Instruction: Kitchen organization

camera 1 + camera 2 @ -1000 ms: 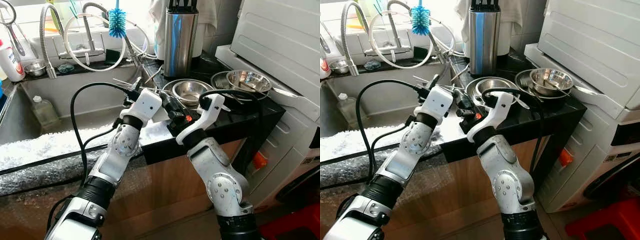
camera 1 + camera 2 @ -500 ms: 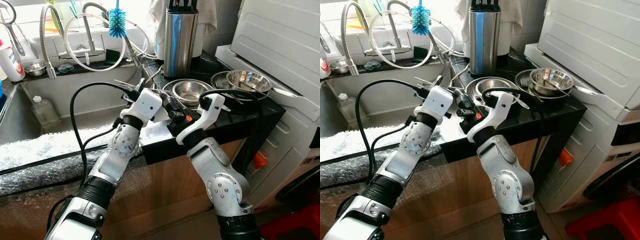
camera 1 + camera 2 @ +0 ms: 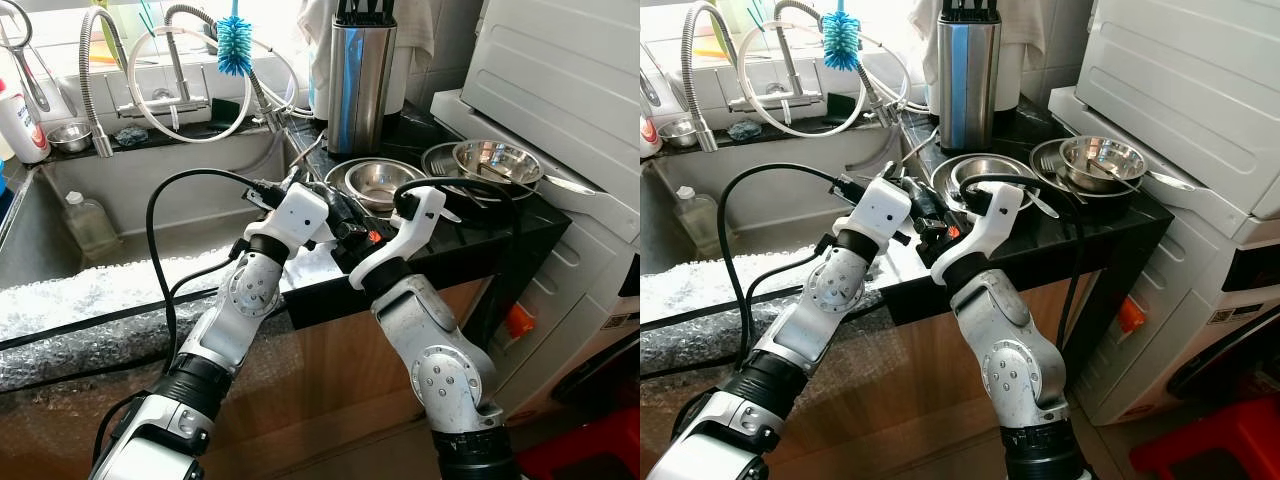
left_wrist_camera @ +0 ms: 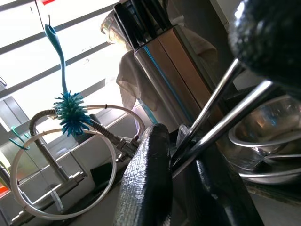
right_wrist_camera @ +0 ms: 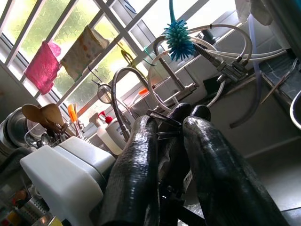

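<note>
My two grippers meet over the black counter point(image 3: 480, 240) just right of the sink. The left gripper point(image 3: 340, 212) is shut on thin steel cutlery point(image 4: 221, 117), whose two handles pass between its fingers point(image 4: 148, 188). Facing it from the right, the right gripper point(image 3: 352, 245) holds its fingers point(image 5: 136, 174) together on the same bundle. Two plain ends stick out beyond them. Behind the grippers sit nested steel bowls point(image 3: 378, 180), and a pan holding another bowl point(image 3: 495, 160) stands further right.
A steel knife block point(image 3: 360, 80) stands at the back of the counter. The sink point(image 3: 130, 190) with taps, hoses and a blue brush point(image 3: 235, 45) lies to the left, a bottle point(image 3: 88, 222) inside it. Bubble wrap point(image 3: 80, 300) covers the front ledge. A white appliance point(image 3: 560, 90) borders the right.
The left wrist has shifted slightly right and turned, bringing the cutlery closer in against the right gripper. The right arm has barely moved.
</note>
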`<state>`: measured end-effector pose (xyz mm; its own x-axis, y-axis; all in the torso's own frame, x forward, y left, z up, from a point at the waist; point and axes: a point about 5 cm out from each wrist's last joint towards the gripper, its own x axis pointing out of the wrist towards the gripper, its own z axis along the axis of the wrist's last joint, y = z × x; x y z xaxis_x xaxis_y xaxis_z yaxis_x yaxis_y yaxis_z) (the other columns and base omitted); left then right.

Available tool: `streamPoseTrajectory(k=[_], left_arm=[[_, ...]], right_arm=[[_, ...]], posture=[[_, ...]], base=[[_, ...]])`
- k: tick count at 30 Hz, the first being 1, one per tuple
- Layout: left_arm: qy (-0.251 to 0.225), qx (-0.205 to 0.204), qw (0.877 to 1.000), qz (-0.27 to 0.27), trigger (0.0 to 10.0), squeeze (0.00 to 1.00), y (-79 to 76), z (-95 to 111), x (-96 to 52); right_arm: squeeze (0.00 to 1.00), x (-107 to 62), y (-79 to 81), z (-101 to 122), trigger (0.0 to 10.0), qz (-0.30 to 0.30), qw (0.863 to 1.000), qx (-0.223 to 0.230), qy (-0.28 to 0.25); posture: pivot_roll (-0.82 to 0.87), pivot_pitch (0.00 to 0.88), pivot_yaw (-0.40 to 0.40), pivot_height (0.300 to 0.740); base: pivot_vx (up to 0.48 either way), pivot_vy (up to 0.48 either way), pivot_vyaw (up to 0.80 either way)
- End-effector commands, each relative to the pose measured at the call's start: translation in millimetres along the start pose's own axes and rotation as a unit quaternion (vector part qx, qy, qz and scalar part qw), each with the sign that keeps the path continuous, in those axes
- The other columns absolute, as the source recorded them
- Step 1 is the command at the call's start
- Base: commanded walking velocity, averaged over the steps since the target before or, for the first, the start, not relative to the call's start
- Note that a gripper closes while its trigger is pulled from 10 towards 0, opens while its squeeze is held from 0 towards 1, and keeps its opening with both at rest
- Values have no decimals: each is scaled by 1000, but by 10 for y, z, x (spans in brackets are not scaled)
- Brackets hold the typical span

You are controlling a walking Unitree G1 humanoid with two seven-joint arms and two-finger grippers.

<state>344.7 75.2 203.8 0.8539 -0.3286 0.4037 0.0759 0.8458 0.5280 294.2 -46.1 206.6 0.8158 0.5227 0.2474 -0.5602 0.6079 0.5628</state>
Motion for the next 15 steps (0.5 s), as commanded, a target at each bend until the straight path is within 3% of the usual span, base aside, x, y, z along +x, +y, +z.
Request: streamPoseTrajectory(k=[1, 9, 13, 14, 15], left_arm=[[-12, 1, 1000, 8, 0, 0, 40, 37, 19], [-31, -8, 999, 32, 0, 0, 113, 101, 40], [-38, -29, 997, 61, 0, 0, 187, 124, 40], [-34, -31, 997, 62, 1255, 0, 189, 113, 42], [-28, -33, 997, 61, 9686, 0, 187, 91, 43]], right_arm=[[1000, -32, 9, -169, 10000, -15, 999, 38, 15], [1000, -47, -25, -160, 10000, -23, 999, 36, 10], [1000, -56, -137, -66, 10000, -51, 998, 25, -10], [1000, -59, -160, -50, 10000, -55, 998, 20, -13], [1000, -63, -185, -27, 10000, -59, 998, 17, -16]], posture=[[-118, 0, 4, 740], [-118, 0, 4, 740], [-118, 0, 3, 740], [-116, 0, 2, 740], [-117, 0, 2, 740]], base=[[0, 0, 0], [0, 0, 0], [0, 0, 0], [0, 0, 0], [0, 0, 0]])
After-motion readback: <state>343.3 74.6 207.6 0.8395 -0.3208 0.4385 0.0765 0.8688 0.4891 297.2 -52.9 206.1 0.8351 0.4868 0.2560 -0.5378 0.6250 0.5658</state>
